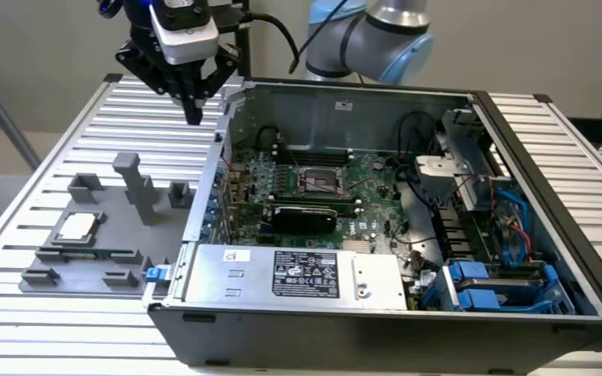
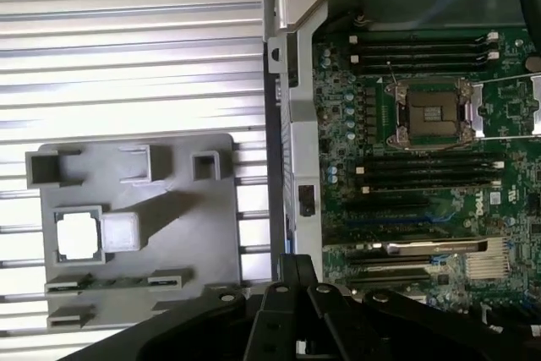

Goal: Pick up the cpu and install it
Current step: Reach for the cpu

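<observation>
We see the gripper (image 1: 194, 114) squeezed together & empty, well apart from the grey fixture (image 1: 123, 235) holding the cpu (image 1: 76, 227).

Robot arm (image 1: 369, 39): silver-grey metal tubes, pale blue joint caps, rounded elbow. Black cable (image 1: 277, 35) loops off wrist. Light grey block (image 1: 186, 27) at wrist, blue bit above it. Matte black claw (image 1: 194, 116): angular linkage bars tapering to narrow tips. Wrist view, close up: same black bars, small silver screws (image 2: 226, 298) at pivots.
</observation>
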`<action>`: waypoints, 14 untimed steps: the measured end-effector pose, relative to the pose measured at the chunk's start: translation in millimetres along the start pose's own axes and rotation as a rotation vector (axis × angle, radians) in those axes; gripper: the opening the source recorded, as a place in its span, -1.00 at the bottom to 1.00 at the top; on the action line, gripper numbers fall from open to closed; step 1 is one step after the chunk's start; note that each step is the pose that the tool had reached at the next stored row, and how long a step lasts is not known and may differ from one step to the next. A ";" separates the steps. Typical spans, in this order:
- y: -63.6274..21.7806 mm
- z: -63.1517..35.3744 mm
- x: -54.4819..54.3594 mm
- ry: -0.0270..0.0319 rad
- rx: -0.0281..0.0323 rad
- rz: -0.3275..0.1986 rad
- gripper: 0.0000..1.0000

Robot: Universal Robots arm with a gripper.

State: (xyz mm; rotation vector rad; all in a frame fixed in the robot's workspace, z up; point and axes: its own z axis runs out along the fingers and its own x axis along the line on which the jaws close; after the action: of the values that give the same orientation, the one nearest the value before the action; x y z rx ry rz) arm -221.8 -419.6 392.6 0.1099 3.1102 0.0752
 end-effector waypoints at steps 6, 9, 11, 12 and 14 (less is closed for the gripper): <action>-4.9 -1.0 27.1 -0.0011 -0.0001 0.000 -0.79; -7.1 -1.4 40.4 -0.0012 -0.0001 0.000 -0.79; -8.5 -1.8 49.4 -0.0011 0.0000 0.000 -0.79; -9.2 -1.9 53.8 -0.0012 0.0000 0.000 -0.79; -10.7 -2.2 63.1 -0.0013 -0.0002 0.000 -0.79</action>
State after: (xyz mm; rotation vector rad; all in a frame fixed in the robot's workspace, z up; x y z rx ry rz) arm -285.6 -425.8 392.6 0.1096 3.1089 0.0754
